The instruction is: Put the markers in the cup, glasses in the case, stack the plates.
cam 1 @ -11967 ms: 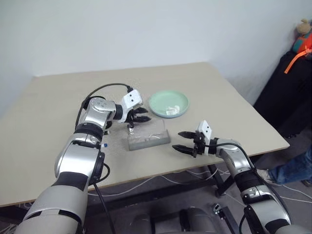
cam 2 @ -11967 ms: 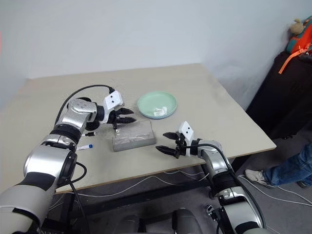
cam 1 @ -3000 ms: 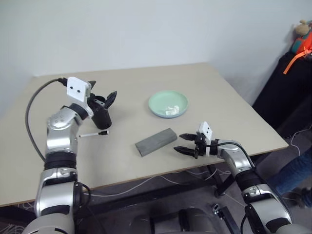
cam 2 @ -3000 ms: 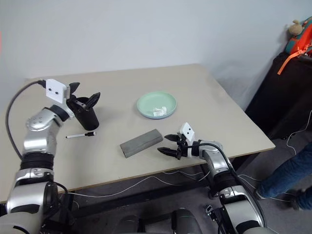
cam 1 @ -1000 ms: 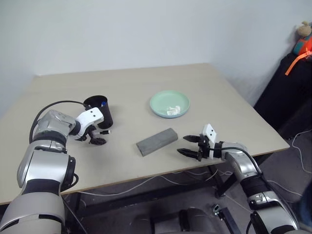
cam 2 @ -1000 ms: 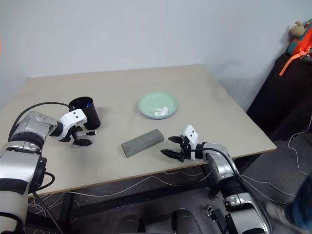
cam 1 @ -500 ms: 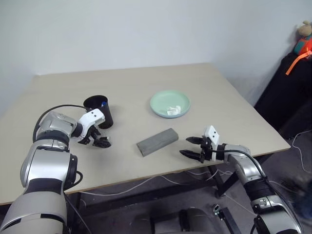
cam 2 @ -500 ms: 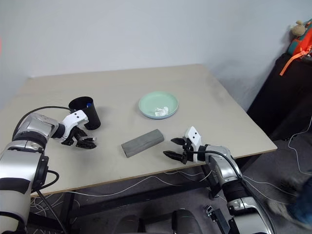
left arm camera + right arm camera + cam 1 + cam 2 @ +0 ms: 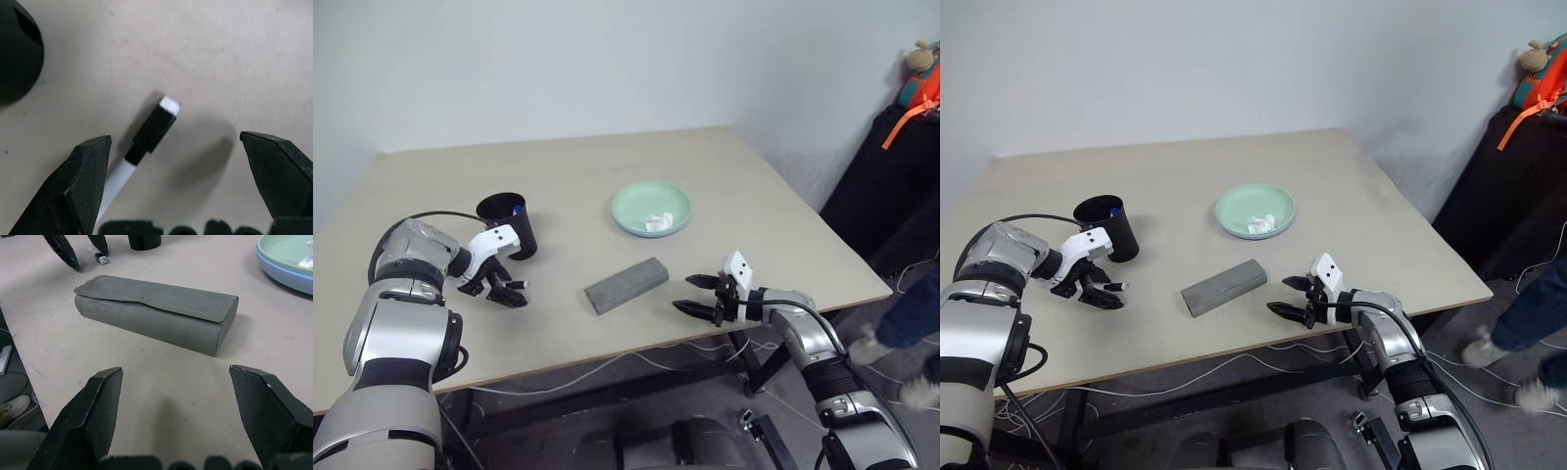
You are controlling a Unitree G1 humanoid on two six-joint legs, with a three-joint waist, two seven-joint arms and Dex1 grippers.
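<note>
A: Left wrist view: left gripper (image 9: pixel 178 169) pointing down over the black-capped marker (image 9: pixel 142 142), fingers wide apart, nothing between them but the pen lying flat on the desk (image 9: pixel 607 176). It's just beside the cup (image 9: pixel 509 223), toward the front-left edge.

B: How'll it handle?

A: My guess: light, stiff, round, so prob. rolls if nudged. Thin and flat on the desk, so fingertips need to go right down. Best grab mid-barrel, across its length, not on the cap end.

B: Cup?

A: Upright, black, looks light; could tip if bumped. Something blue shows at its rim, prob. the 2nd marker.

B: Right side?

A: Right gripper (image 9: pixel 700 295) near the front-right edge, fingers apart, empty, aimed at the case (image 9: pixel 156 311). Case lies lid side up mid-desk toward the front; fabric-like skin but seems rigid.

B: Counts?

A: 1 marker on the desk, 1 likely in the cup, 1 cup, 1 case. Plates: 2, green plate (image 9: pixel 288 249) sitting in the blue plate (image 9: pixel 281 274), toward the back-right, w/ 1 white tissue (image 9: pixel 655 222) on top. Can't tell whether the glasses are inside the shut case.
</note>
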